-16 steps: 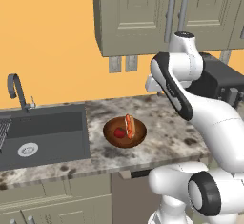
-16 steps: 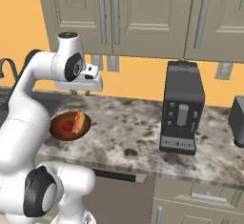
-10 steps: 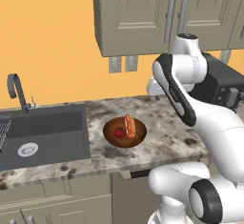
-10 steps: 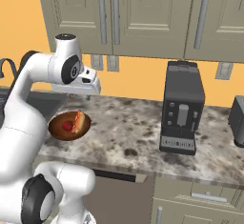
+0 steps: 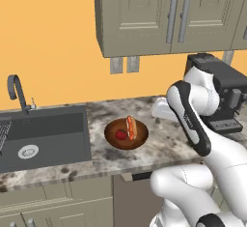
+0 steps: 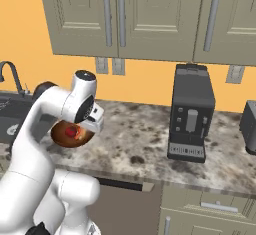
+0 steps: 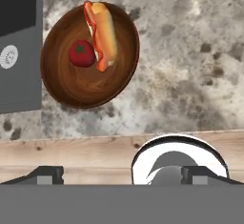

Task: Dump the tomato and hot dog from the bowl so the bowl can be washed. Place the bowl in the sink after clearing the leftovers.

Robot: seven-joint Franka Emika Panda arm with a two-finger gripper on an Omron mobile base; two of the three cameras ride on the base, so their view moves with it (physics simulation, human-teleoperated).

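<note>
The two-finger gripper (image 7: 119,174) has its small dark tips set far apart with nothing between them, each near one side at the bottom of the hand view.

Just past the tips in that view runs a pale wooden floor strip, then the speckled grey-brown stone counter (image 7: 190,51). Ahead of the hand and off toward its left tip sits the round, shallow, dark reddish-brown wooden bowl (image 7: 71,92), upright on the counter and well clear of both fingers. Inside it, the small glossy red tomato (image 7: 82,53) lies on the side away from the gripper's centre line, and just beside it the reddish-orange hot dog in its tan bun (image 7: 102,35) stretches from the middle of the bowl to the far rim.

Beyond the bowl on that same left side, just beside its rim, begins the large rectangular dark grey sink (image 7: 16,51) with its round silver drain (image 7: 8,56). From the left base view the sink (image 5: 46,136) carries a dark curved faucet (image 5: 17,93) at its back edge.
</note>
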